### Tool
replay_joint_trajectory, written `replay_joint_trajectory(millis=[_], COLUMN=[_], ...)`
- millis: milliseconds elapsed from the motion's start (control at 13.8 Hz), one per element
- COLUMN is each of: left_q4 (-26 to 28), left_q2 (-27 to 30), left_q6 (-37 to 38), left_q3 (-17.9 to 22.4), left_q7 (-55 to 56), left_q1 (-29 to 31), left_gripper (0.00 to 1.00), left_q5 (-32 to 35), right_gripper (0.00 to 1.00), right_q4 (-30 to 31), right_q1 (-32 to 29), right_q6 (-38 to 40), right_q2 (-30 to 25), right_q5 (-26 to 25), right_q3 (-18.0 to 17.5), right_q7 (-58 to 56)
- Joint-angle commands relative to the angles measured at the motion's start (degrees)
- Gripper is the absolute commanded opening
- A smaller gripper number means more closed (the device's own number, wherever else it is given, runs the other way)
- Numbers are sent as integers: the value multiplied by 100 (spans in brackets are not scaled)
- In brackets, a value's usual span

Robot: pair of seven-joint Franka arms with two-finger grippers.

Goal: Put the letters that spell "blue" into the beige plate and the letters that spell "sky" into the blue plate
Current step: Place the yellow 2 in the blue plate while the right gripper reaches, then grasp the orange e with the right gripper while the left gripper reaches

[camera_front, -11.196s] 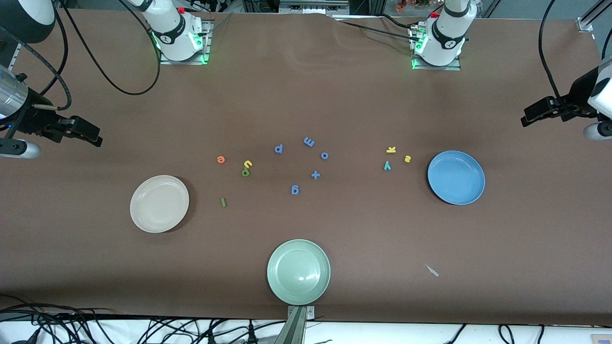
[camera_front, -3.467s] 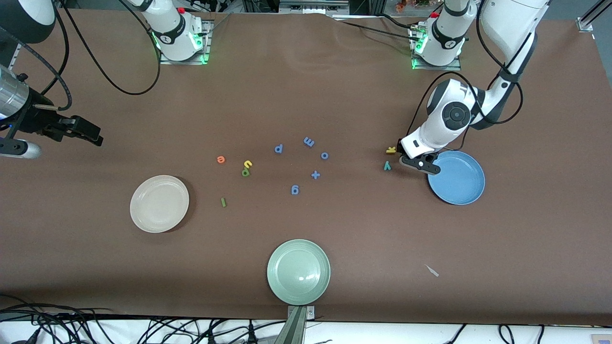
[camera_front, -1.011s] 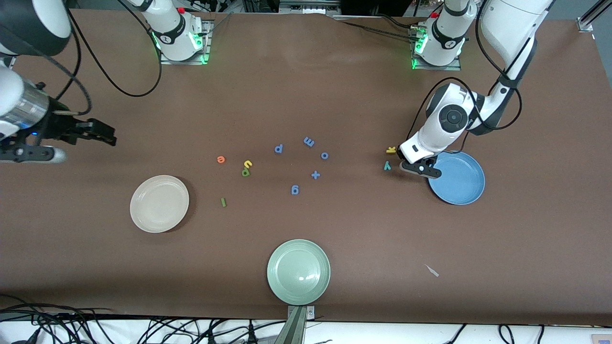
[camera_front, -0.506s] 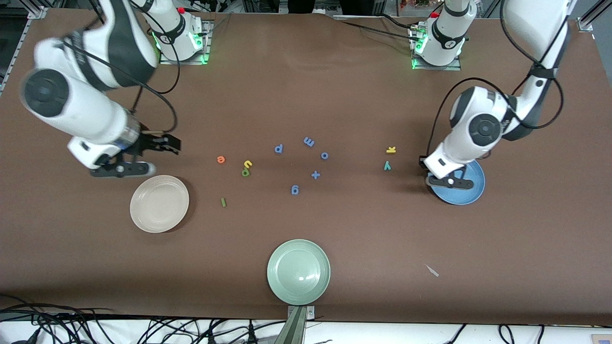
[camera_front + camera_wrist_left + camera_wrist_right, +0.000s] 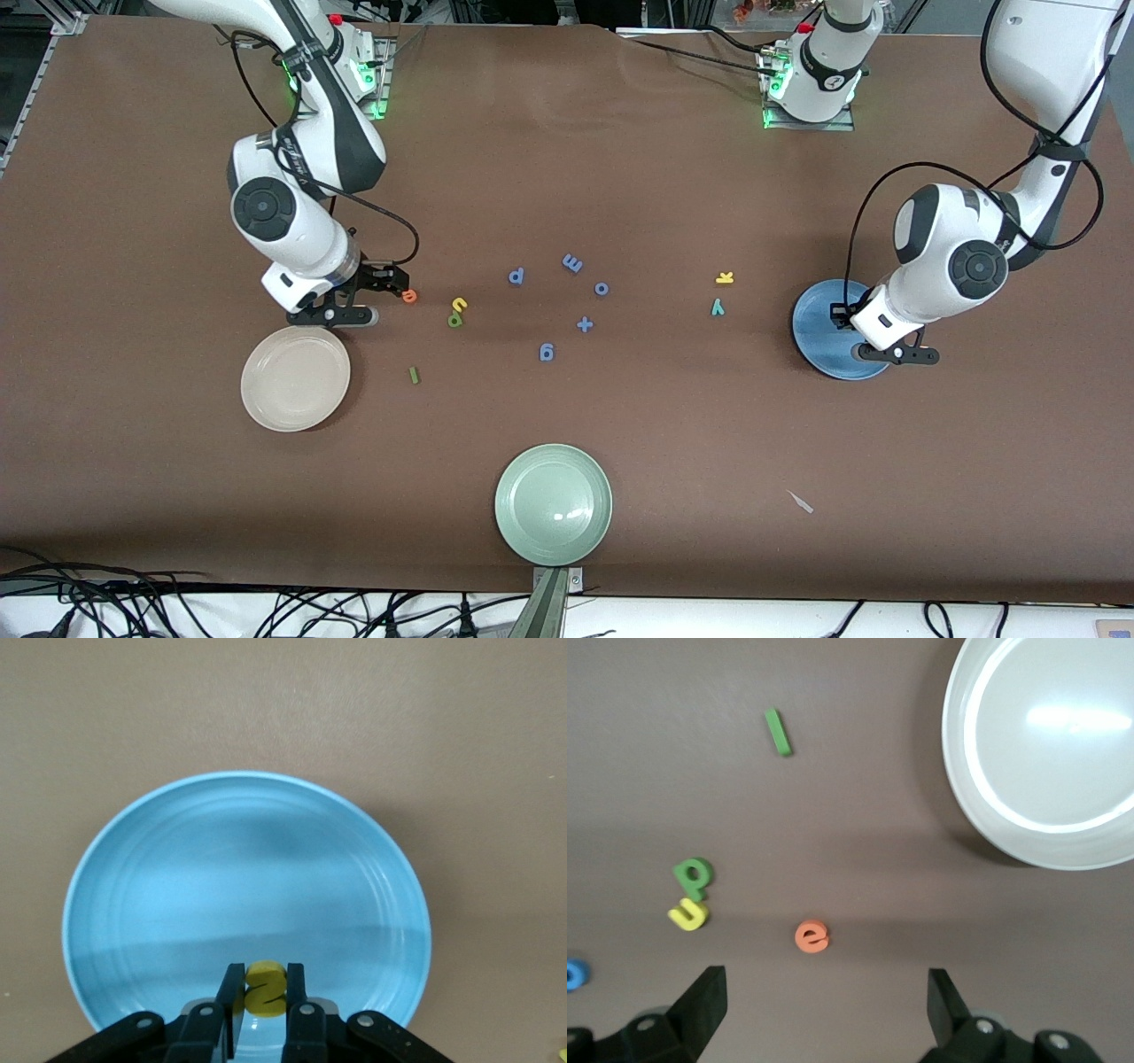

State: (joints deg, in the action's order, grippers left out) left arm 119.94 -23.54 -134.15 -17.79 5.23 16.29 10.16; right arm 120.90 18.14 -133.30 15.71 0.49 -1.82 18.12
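Observation:
My left gripper (image 5: 264, 994) is shut on the yellow s (image 5: 266, 986) and hangs over the blue plate (image 5: 248, 868); in the front view it (image 5: 840, 315) is above that plate (image 5: 811, 335). The yellow k (image 5: 725, 278) and teal y (image 5: 718, 307) lie on the table beside the plate. My right gripper (image 5: 396, 283) stands open well above the table next to the orange e (image 5: 408, 296), which shows ahead of its jaws (image 5: 811, 935). The yellow u (image 5: 459, 305), green b (image 5: 454, 320) and dark green l (image 5: 414, 376) lie near the beige plate (image 5: 295, 390).
A pale green plate (image 5: 553, 504) sits near the table's front edge. Several blue letters and a plus sign (image 5: 584, 324) lie mid-table between the two groups. A small pale scrap (image 5: 800, 501) lies toward the left arm's end.
The left gripper has carried the yellow s from beside the k and y to over the blue plate. The right arm has swung in from the table's end to the orange e.

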Motion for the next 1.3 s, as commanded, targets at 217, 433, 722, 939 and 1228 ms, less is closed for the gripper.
replay_joint_trajectory(millis=[217,433,722,939,1228], left_q4=[38,64,3,-24,47], left_q2=[-160,-143,-107,-72,-11], left_q6=[-59,-50,20,20,12], left_q3=[12,-31,-401,-462,-883], left_q7=[-102,-49,811,1644,2490], left_q1=[85,173,-20,-424,-627], left_gripper=[7,47,100,100,90], left_q5=[266,250,267,259,267], right_gripper=[99,99,99,99,97], right_q4=[1111,1112,1112,1094,1085], right_q1=[40,286,295,321,322], right_q6=[-1145,-1399,-1778,-2181,-2376], right_q2=[-253,-78,221,546,688], right_q5=[-32,-32,-41,-41,-49], right_q3=[-55,-47,-38,-29,-3], right_q7=[148,210,236,245,210])
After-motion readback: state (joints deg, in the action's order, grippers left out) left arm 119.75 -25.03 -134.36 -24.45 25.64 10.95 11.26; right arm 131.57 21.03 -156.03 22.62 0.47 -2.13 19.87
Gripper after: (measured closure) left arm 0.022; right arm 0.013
